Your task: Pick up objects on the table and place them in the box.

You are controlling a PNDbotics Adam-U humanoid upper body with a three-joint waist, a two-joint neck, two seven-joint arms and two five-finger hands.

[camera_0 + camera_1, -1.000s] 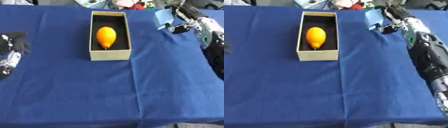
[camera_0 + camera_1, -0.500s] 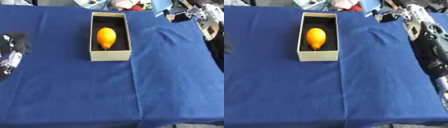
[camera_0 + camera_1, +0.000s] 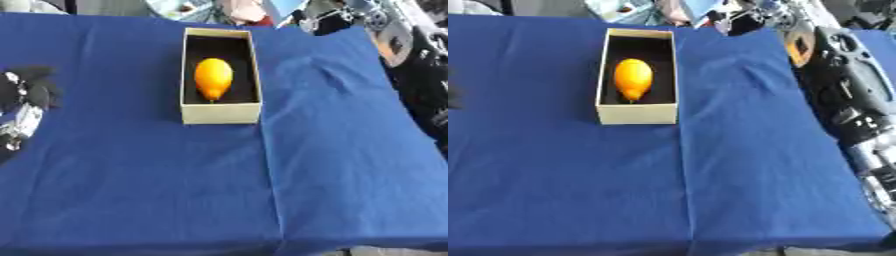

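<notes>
While the right hand (image 3: 741, 20) hovers far-right, orange fruit (image 3: 213, 78) inside box (image 3: 219, 115)

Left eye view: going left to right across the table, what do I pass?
Left hand at the left edge → box holding the orange fruit → right hand at the far right corner.

Fruit (image 3: 213, 78) in box (image 3: 220, 114); box on table (image 3: 175, 190), far centre.
</notes>
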